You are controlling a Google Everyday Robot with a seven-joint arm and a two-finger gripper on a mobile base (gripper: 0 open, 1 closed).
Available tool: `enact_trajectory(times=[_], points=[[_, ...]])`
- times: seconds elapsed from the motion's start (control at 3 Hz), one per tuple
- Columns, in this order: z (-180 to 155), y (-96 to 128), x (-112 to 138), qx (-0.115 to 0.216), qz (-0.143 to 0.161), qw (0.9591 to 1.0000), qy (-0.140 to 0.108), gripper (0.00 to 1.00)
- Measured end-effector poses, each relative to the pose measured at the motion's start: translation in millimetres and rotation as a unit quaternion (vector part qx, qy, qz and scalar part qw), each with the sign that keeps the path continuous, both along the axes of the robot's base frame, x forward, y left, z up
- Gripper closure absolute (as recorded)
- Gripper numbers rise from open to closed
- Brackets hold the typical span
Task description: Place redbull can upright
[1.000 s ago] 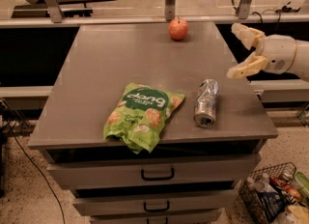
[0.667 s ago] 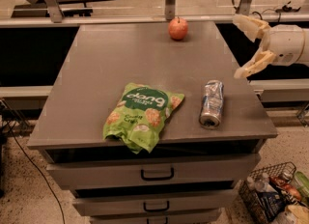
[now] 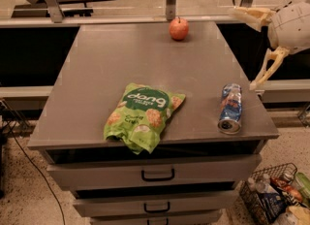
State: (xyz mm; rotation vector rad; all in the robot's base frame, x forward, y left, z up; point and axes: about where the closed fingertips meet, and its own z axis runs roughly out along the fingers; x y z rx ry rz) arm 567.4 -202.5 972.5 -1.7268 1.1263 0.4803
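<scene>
Grey and flat-topped, the desk (image 3: 121, 59) sits over a stack of drawers. The redbull can (image 3: 230, 108) lies on its side near the desk's front right corner. Its long axis runs almost straight from back to front, and one round end faces the front edge. Whether that end is the top or the bottom cannot be told. Compared with a second ago, the can has rolled to the right and now lies closer to the desk's right edge.

The gripper (image 3: 244, 48) hangs off the right side of the desk, beyond and above the can and not touching it. Its jaws are spread wide and hold nothing, one finger pointing left at the height of the desk's back edge and the other slanting down toward the right edge. They gape as wide as before, and the white wrist has pulled up and to the right.

A green snack bag (image 3: 143, 115) lies left of the can, well apart from it. An apple (image 3: 178, 28) stands at the back edge. A wire basket (image 3: 271, 195) sits on the floor at the lower right.
</scene>
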Motion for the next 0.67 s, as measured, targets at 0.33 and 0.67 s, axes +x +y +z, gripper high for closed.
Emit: enact_trajectory(times=[0.33,0.67], points=[[-7.2,-4.0,-0.8,-0.077,0.006,0.996,-0.044,0.0],[-23.7,-9.4,8.0,-0.16,0.026,0.9833,-0.083,0.0]])
